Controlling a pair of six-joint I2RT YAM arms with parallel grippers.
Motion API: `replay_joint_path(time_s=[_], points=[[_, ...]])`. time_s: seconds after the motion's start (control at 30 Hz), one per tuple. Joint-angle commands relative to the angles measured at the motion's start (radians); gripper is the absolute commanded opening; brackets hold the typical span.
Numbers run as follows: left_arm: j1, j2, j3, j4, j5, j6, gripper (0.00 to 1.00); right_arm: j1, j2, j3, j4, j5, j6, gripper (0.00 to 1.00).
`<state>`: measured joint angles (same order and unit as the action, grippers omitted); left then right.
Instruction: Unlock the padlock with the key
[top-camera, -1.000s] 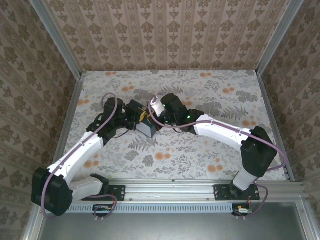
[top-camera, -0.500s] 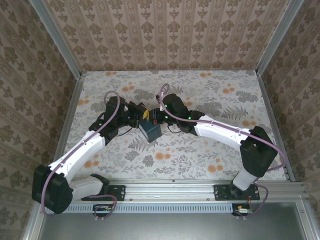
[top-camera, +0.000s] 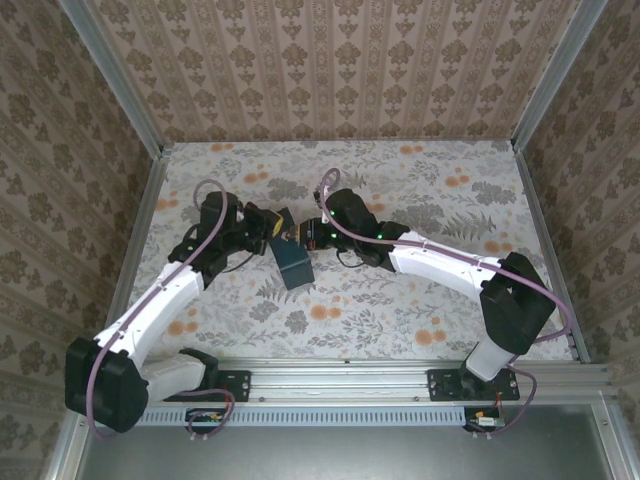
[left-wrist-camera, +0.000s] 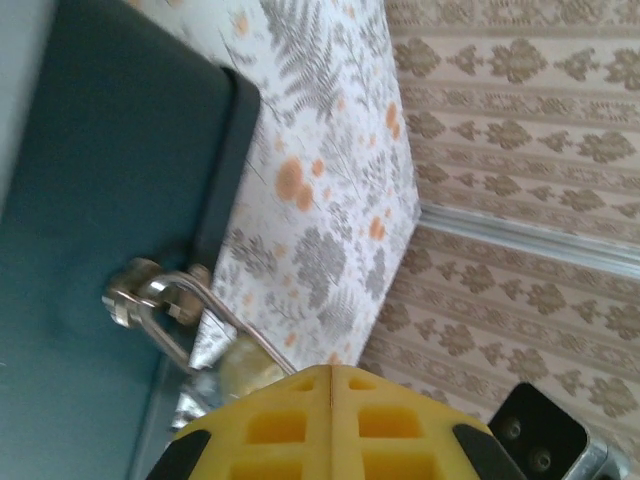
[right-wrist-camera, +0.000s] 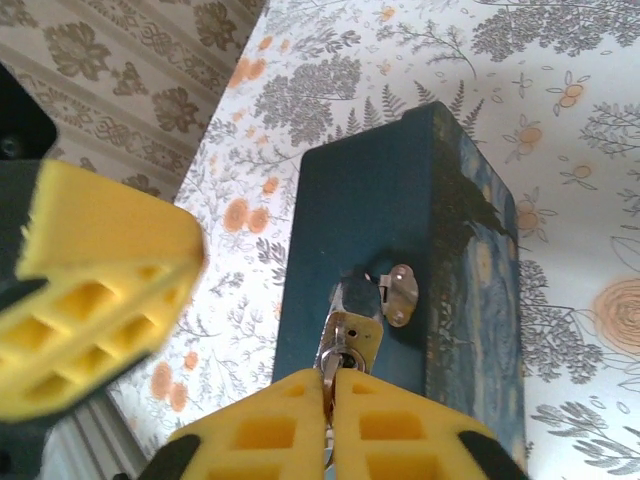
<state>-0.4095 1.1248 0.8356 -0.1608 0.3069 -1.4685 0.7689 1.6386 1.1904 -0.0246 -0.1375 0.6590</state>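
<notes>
Right gripper (right-wrist-camera: 332, 395) pinches the key (right-wrist-camera: 328, 373), mostly hidden, at the padlock (right-wrist-camera: 348, 340). Left gripper (left-wrist-camera: 331, 400) is clenched, empty.

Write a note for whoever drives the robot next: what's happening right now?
Left gripper: jaws shut, looks empty, beside the blue tin.
Right gripper: jaws pinched on the key, right at the padlock.
The padlock hangs on the tin's latch, loop through it.
Done: key brought to the lock.
Left: turn it, pop the loop open, take the padlock off.
</notes>
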Motion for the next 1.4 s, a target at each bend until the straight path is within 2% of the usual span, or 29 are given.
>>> replay_joint_path(time_s=[0.0, 0.2, 0.3, 0.4, 0.47, 0.67, 0.77, 0.97, 1.17, 1.23, 1.37], points=[[0.055, -0.047, -0.008, -0.103, -0.017, 0.125, 0.03, -0.025, -0.030, -0.033, -0.049, 0.029, -0.055, 0.17], [0.104, -0.022, -0.002, -0.170, -0.029, 0.317, 0.05, -0.063, -0.060, -0.063, -0.049, 0.019, -0.111, 0.29], [0.110, 0.033, 0.044, -0.217, -0.041, 0.466, 0.08, -0.065, -0.073, -0.057, -0.061, 0.015, -0.224, 0.34], [0.112, 0.073, 0.065, -0.228, -0.062, 0.555, 0.14, -0.062, -0.081, -0.056, -0.030, -0.061, -0.389, 0.37], [0.121, 0.096, 0.082, -0.245, -0.074, 0.611, 0.20, -0.038, -0.074, -0.033, -0.050, -0.068, -0.495, 0.43], [0.202, 0.111, 0.067, -0.224, -0.041, 0.625, 0.35, 0.061, 0.024, 0.104, -0.194, 0.153, -0.668, 0.54], [0.233, 0.132, 0.076, -0.209, -0.016, 0.632, 0.38, 0.094, 0.076, 0.177, -0.262, 0.241, -0.702, 0.58], [0.252, 0.159, 0.097, -0.196, 0.010, 0.636, 0.39, 0.124, 0.173, 0.261, -0.334, 0.350, -0.764, 0.58], [0.256, 0.144, 0.086, -0.189, 0.023, 0.636, 0.39, 0.125, 0.240, 0.304, -0.339, 0.399, -0.812, 0.56], [0.258, 0.135, 0.084, -0.190, 0.026, 0.638, 0.39, 0.125, 0.252, 0.307, -0.337, 0.401, -0.828, 0.52], [0.267, 0.116, 0.091, -0.201, 0.034, 0.647, 0.39, 0.116, 0.232, 0.272, -0.310, 0.350, -0.869, 0.34]])
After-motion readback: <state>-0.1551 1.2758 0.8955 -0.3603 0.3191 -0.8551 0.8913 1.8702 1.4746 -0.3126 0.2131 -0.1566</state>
